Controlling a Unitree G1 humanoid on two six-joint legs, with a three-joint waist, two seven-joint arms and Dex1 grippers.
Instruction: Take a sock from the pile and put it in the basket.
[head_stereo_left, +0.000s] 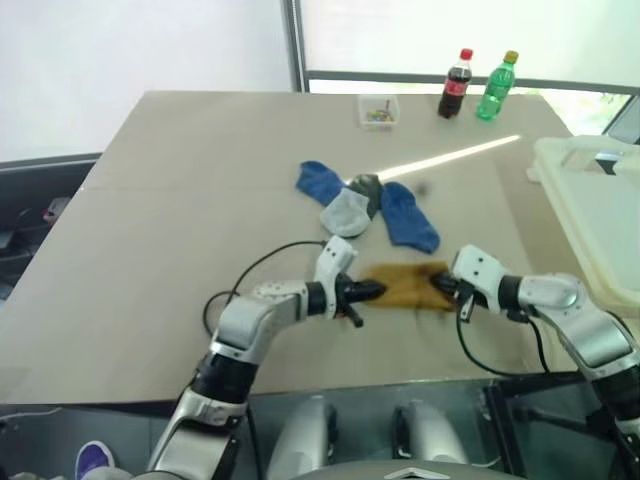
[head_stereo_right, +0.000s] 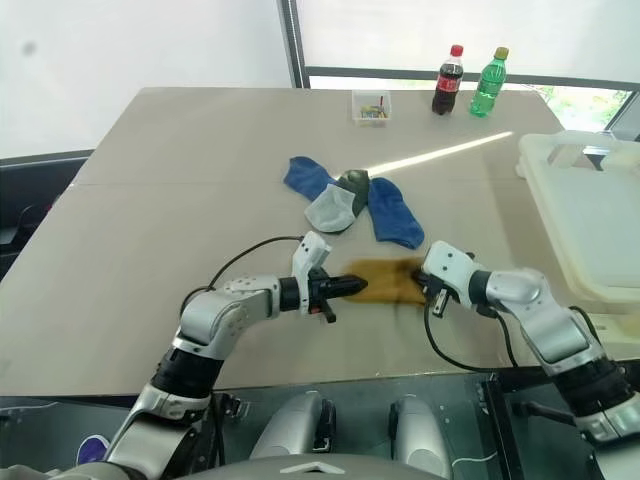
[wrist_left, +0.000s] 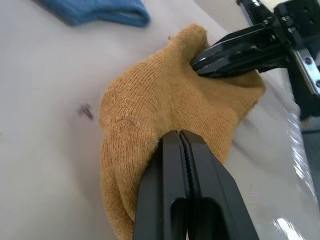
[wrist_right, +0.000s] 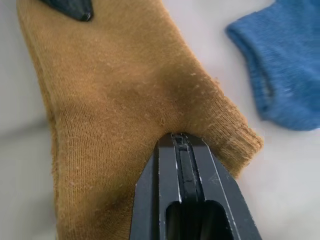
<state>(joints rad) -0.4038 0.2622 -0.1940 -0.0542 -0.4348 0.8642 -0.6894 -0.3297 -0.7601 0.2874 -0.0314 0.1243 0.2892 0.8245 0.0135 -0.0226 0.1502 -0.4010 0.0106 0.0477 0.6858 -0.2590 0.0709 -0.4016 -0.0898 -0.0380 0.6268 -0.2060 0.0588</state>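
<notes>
Near the worktop's (head_stereo_left: 150, 200) front edge, the mustard sock (head_stereo_left: 405, 285) lies apart from the pile (head_stereo_left: 365, 205), the left pincer (head_stereo_left: 372, 291) and right pincer (head_stereo_left: 438, 285) each pinching an end. It is still down on the table; next they should open and leave it lying there.

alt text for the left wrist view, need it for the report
The left gripper, shut, pinches one end of a mustard yellow sock lying on the pale table, while the right gripper, also shut, grips the opposite end. A blue sock lies beyond.
</notes>
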